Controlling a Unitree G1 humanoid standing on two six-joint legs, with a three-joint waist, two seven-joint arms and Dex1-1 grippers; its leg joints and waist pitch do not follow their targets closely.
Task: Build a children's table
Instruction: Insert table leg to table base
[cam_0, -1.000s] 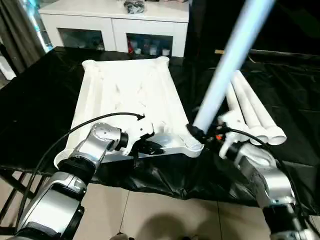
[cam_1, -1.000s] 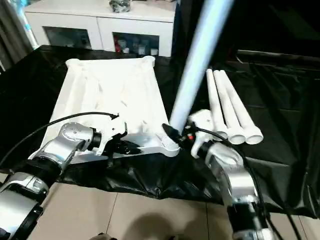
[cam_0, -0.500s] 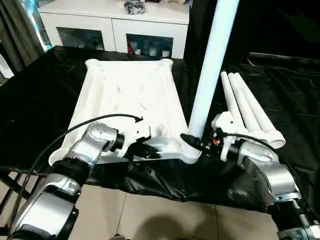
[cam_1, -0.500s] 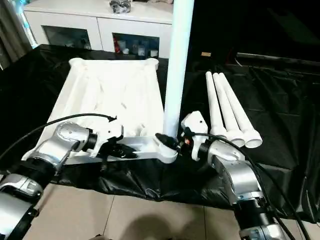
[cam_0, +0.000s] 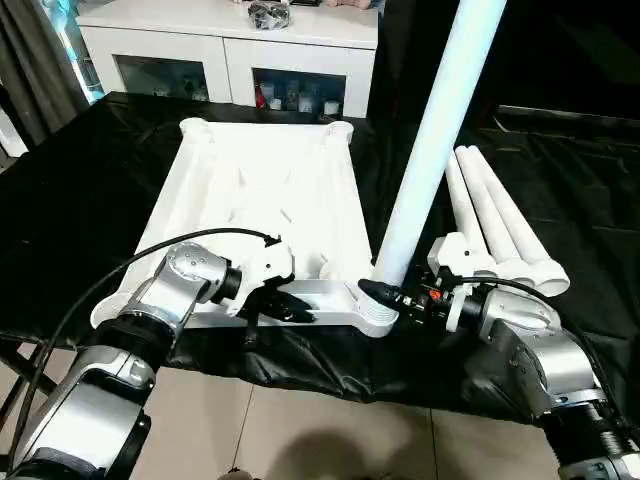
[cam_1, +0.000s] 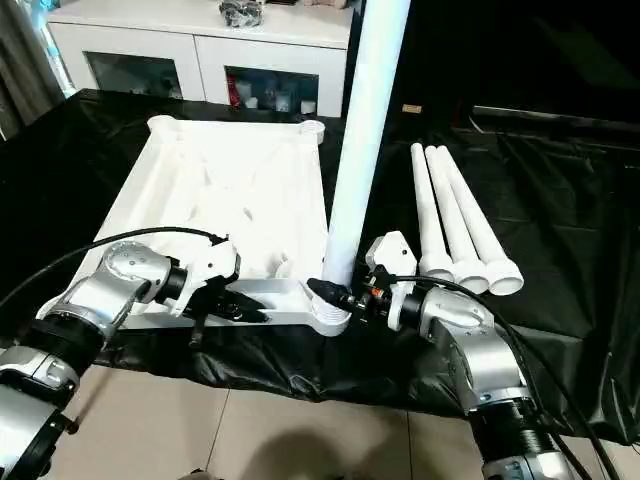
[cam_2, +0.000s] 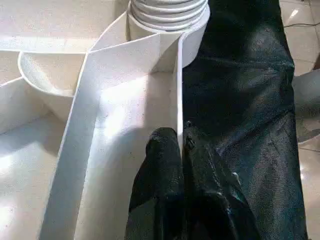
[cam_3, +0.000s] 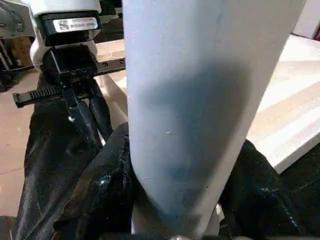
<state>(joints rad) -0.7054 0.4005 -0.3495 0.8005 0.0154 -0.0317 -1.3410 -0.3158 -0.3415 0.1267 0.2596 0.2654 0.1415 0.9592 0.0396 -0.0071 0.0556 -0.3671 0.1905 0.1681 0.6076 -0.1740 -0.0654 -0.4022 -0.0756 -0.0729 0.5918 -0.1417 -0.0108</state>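
My left gripper (cam_2: 180, 150) is pinched shut on the near edge wall of the upside-down table top (cam_0: 265, 190), which lies on the black-draped table (cam_0: 80, 180) with its long axis running away from me. At the near right corner socket (cam_0: 372, 312) my right gripper (cam_0: 385, 294) clasps the one leg (cam_0: 435, 140) standing there — nearly upright, tilted slightly right. Three legs (cam_0: 500, 225) lie alongside, unfitted — roughly a quarter done, I judge.

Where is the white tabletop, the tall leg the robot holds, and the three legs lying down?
tabletop (cam_0: 250, 190), left eye view, ribbed middle.
tall leg (cam_0: 430, 150), left eye view, middle of the tube.
three spare legs (cam_1: 455, 225), right eye view, middle tube.
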